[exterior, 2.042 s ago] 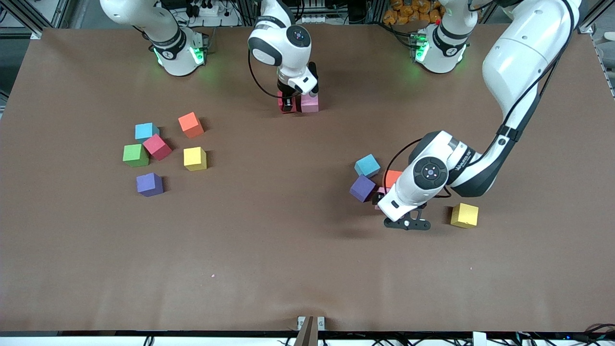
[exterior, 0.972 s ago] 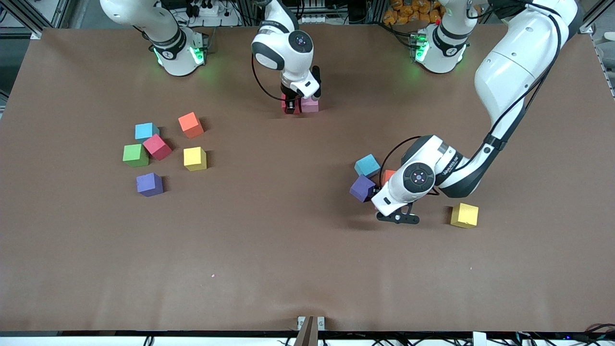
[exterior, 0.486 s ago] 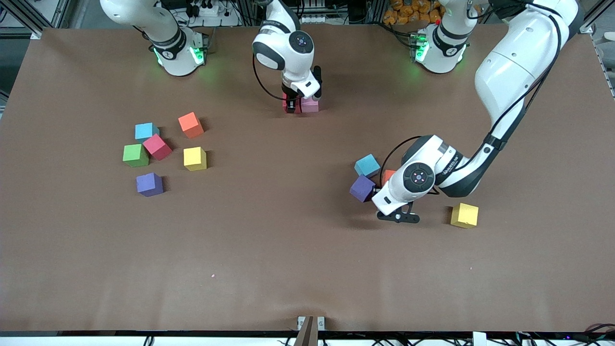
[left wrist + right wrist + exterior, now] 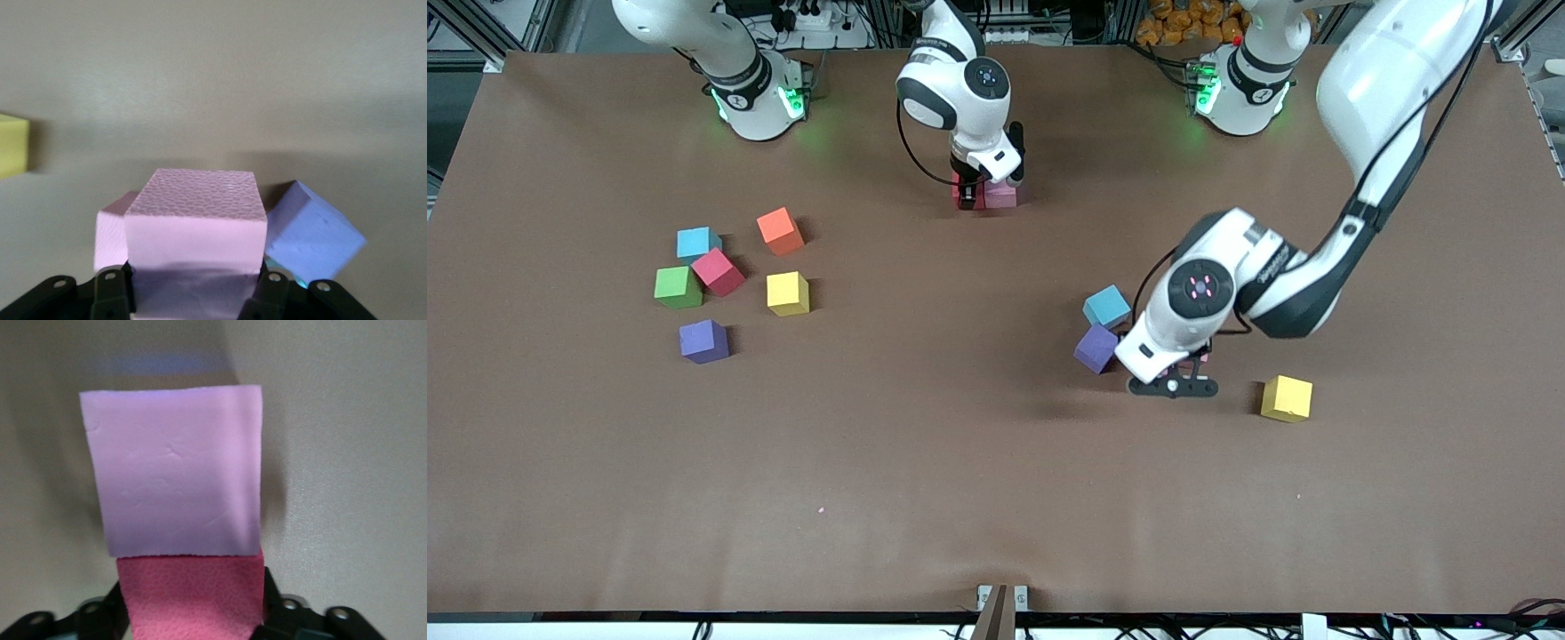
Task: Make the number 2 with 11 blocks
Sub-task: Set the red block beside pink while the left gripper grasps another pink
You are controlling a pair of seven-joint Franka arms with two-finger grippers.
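A red block (image 4: 967, 191) rests on the table against a pink block (image 4: 1000, 194), midway between the two bases. My right gripper (image 4: 967, 199) stands over the red block (image 4: 193, 600) with its fingers opening around it, the pink block (image 4: 177, 470) just past it. My left gripper (image 4: 1183, 364) is shut on another pink block (image 4: 193, 220) and holds it well above the table. Under it lie a further pink block (image 4: 110, 233) and a purple one (image 4: 313, 233), which shows in the front view as purple (image 4: 1096, 348) next to light blue (image 4: 1107, 306).
A yellow block (image 4: 1287, 397) lies toward the left arm's end. Toward the right arm's end sit loose blocks: light blue (image 4: 696, 241), orange (image 4: 780, 230), red (image 4: 718, 271), green (image 4: 678, 287), yellow (image 4: 787, 293) and purple (image 4: 704, 340).
My left gripper shut on the pink block and has lifted it well off the table. The right gripper has stayed over the red block, almost still.
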